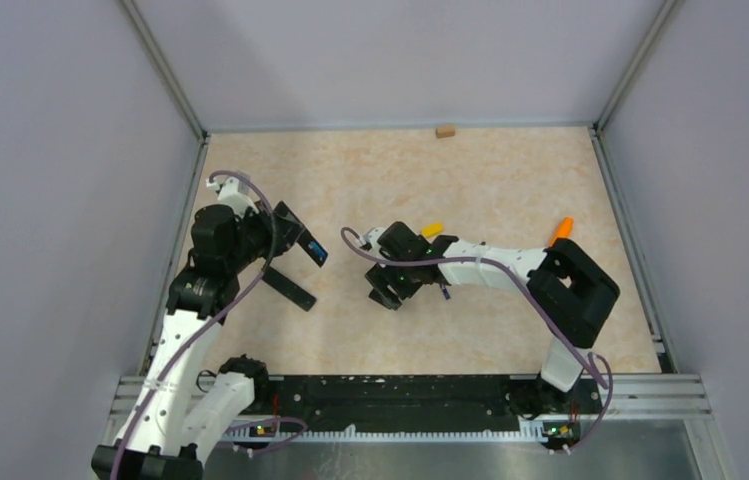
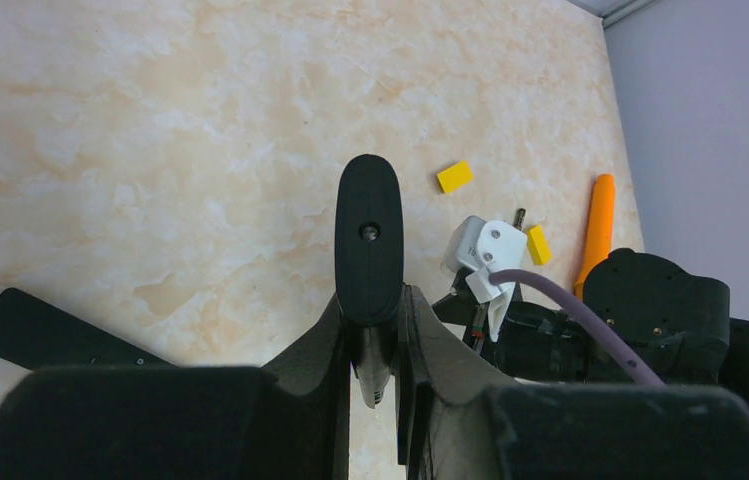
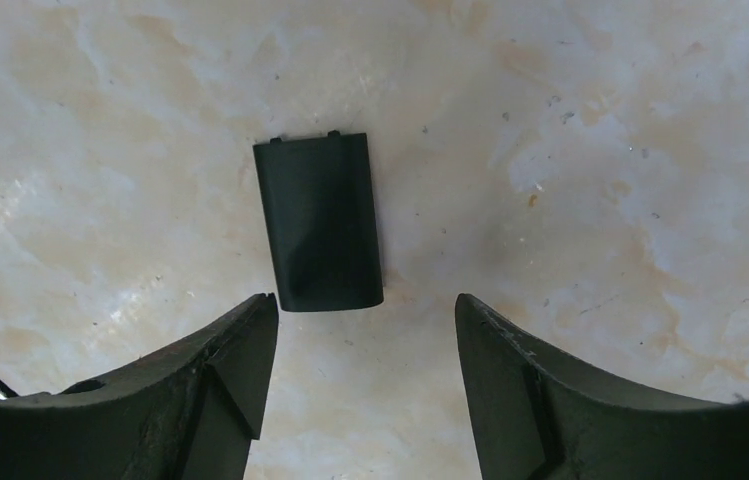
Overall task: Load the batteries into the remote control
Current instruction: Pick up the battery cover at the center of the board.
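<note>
Right wrist view: right pincer (image 3: 365,310) spread wide over cover (image 3: 320,225), flat on counter (image 3: 600,150). Remote (image 2: 368,230) clamped in left pincer (image 2: 375,310). Batteries not made out tbh. Cover best pinched across long edges, pincer lowered square.

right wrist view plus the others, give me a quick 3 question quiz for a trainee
1. True or false: the right gripper is shut on the black cover.
2. The left gripper is shut on: A the remote; B the cover; C nothing.
3. How many yellow blocks show in the left wrist view?

Key: 1 false, it is open, with the cover flat on the table; 2 A; 3 two.
</note>
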